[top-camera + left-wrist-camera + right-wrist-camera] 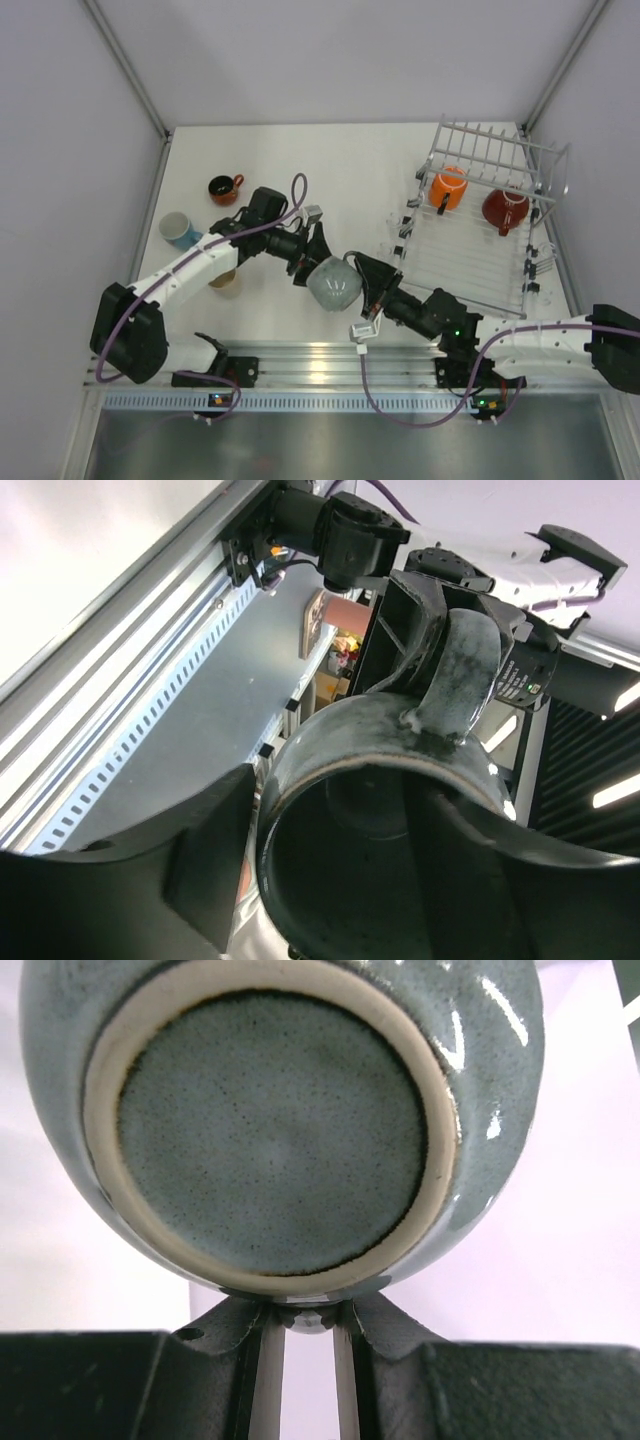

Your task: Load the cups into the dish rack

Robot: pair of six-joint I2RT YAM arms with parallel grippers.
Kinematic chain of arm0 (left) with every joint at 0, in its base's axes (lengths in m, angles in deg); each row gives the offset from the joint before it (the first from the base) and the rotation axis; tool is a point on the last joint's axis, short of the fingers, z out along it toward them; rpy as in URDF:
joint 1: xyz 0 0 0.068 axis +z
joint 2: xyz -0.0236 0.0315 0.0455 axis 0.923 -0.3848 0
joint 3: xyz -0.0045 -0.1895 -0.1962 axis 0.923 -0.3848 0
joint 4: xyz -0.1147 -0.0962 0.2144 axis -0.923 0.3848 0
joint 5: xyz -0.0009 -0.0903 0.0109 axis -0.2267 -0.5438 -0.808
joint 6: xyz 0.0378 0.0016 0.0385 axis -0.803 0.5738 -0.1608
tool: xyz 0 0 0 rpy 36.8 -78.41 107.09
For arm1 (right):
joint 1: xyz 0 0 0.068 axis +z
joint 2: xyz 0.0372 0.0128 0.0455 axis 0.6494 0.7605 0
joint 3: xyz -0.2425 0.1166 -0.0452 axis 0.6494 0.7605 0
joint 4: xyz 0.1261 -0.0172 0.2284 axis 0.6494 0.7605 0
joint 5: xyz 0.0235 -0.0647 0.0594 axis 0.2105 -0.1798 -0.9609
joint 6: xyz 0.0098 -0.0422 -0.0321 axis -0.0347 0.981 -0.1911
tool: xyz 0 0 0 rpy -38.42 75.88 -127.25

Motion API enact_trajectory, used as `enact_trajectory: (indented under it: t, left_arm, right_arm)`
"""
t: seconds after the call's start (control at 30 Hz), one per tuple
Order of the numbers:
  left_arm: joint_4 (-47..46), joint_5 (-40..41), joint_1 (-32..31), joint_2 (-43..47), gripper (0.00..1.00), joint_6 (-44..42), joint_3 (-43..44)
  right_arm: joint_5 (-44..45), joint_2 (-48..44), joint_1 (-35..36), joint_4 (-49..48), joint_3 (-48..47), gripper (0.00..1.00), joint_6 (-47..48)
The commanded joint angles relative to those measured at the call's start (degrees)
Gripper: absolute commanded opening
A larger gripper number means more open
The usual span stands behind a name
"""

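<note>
The grey mug [335, 283] hangs above the table's near middle, between both grippers. My right gripper [362, 278] is shut on its handle; in the right wrist view the gripper [305, 1320] pinches the handle under the mug's base [270, 1130]. My left gripper [312, 258] is open around the mug's mouth [330, 740], with a thin gap between one finger [200, 860] and the wall. The bright orange mug [448, 190] and the dark red mug [505, 210] sit in the dish rack [470, 265] at the right.
The squat orange-red mug [224, 188] and the light blue mug [180, 230] stand at the left of the table. The cream mug [225, 278] is partly hidden under my left arm. The rack's tines stand along its far side.
</note>
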Motion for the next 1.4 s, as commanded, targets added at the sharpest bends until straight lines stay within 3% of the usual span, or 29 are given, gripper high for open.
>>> enact_trajectory:
  t: [0.0, 0.23, 0.37, 0.43, 0.67, 1.27, 1.33, 1.37]
  left_arm:
    - [-4.9, -0.9, -0.1, 0.3, 0.69, 1.9, 4.9]
    - [-4.9, 3.7, 1.1, -3.1, 0.87, 0.0, 9.4]
    - [-4.9, 5.3, 1.8, -5.7, 0.91, 0.9, 11.7]
    - [-4.8, 6.4, 1.8, -6.6, 0.93, 1.7, 11.7]
    - [-4.8, 6.7, 2.2, -6.9, 0.96, 3.8, 10.2]
    - [-4.8, 3.9, 3.3, 0.0, 0.98, 15.0, 5.7]
    - [-4.8, 4.2, 3.4, 0.4, 0.95, 15.8, 5.2]
    - [-4.9, 4.1, 3.4, 0.3, 0.88, 15.7, 5.0]
  right_arm:
    - [-1.3, 1.9, 1.5, -3.1, 0.6, 0.0, -3.6]
    - [-2.0, 1.4, 0.7, -1.9, 0.5, 0.0, -7.3]
    - [-1.6, 1.4, -0.3, -2.8, 0.6, 0.0, -9.9]
    - [-1.2, 1.9, -1.5, -7.9, 1.5, 0.0, -12.2]
    - [4.0, 7.3, -5.2, -18.4, 2.8, 0.0, -15.7]
    - [1.9, 11.4, -6.7, -24.9, 4.4, 0.0, -10.5]
    - [1.9, 11.2, -6.7, -25.0, 4.5, 0.0, -10.3]
    - [1.9, 10.8, -6.7, -24.8, 4.6, 0.0, -10.3]
